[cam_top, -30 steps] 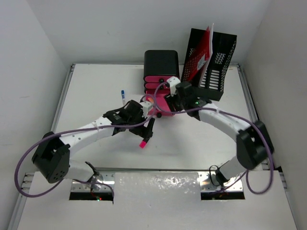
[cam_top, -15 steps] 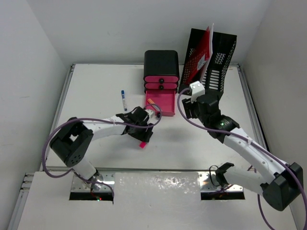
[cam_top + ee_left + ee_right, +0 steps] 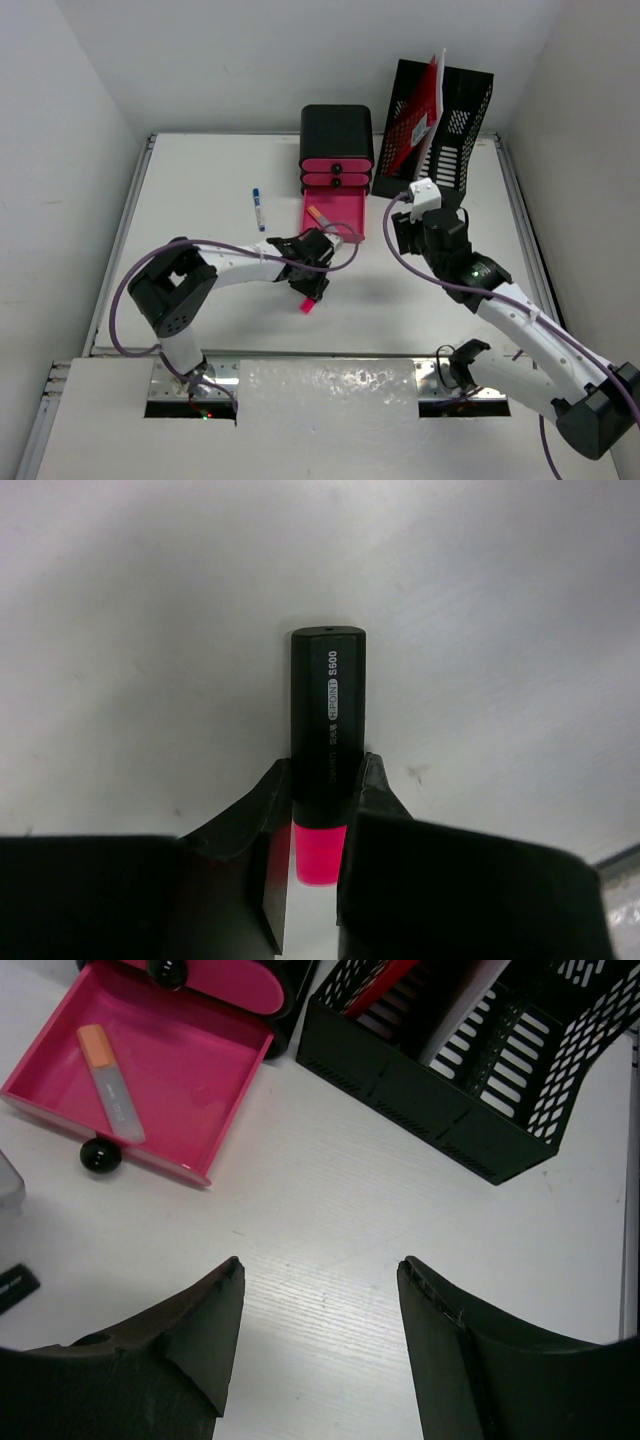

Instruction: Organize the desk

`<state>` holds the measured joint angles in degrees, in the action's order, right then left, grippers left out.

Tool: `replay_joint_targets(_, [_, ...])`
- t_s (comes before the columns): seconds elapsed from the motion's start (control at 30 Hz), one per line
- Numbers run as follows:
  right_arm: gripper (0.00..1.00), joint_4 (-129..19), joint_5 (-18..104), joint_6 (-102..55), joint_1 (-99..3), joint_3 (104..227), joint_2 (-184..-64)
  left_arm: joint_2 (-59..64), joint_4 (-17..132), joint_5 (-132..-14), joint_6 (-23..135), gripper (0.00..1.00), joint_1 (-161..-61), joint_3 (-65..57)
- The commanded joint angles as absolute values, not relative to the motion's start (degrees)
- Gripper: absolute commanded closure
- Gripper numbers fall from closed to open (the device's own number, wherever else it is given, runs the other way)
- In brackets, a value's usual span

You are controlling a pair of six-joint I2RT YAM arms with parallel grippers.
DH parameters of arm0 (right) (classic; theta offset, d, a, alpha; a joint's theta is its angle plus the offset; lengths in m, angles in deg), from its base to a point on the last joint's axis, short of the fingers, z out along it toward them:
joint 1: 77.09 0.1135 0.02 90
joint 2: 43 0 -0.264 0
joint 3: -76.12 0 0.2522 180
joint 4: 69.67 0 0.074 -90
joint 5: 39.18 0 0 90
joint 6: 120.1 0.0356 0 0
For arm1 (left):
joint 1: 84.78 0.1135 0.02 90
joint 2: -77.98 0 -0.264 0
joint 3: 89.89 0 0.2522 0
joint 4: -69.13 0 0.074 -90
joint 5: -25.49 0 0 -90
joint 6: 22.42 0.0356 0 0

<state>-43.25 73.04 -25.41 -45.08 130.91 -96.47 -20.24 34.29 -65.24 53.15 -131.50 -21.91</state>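
White desk [image 3: 200, 180] fills the overhead view; near its middle the left gripper [image 3: 313, 284] sits low on a pink highlighter [image 3: 305, 304], before the open drawer [image 3: 335, 215]. Left wrist: jaws pinch the probably light, stiff, slick barrel where black meets pink, a sound hold. Right wrist: the right gripper [image 3: 320, 1290] gapes, empty. A second ago the left jaws stood wide, and the right one reached over the drawer.

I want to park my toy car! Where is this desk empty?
Bare desk lies left of the pen, up to the left rail, and near the front between the left arm and the right arm. It is crowded by the open pink drawer, the file holder, the left gripper and the right gripper.
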Motion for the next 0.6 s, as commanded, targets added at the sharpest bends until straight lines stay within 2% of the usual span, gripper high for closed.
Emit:
replay_joint_targets(0.0, [0.40,-43.70,75.60,-25.79,-44.92,131.10,-94.50,-20.03,25.68,-65.39,54.75,1.00,-135.56,-16.91])
replay_joint_targets(0.13, [0.40,-43.78,76.31,-26.32,-45.01,130.92,-94.15,-16.86,16.54,-60.40,55.46,1.00,-136.28,-5.04])
replay_joint_targets(0.27, [0.40,-44.84,76.48,-26.32,-45.01,130.04,-94.50,-19.39,17.22,-55.65,57.99,1.00,-136.19,8.93])
replay_joint_targets(0.57, [0.41,-45.54,76.04,-26.23,-45.10,128.46,-92.93,-42.15,15.91,-50.19,70.65,1.00,-135.67,33.90])
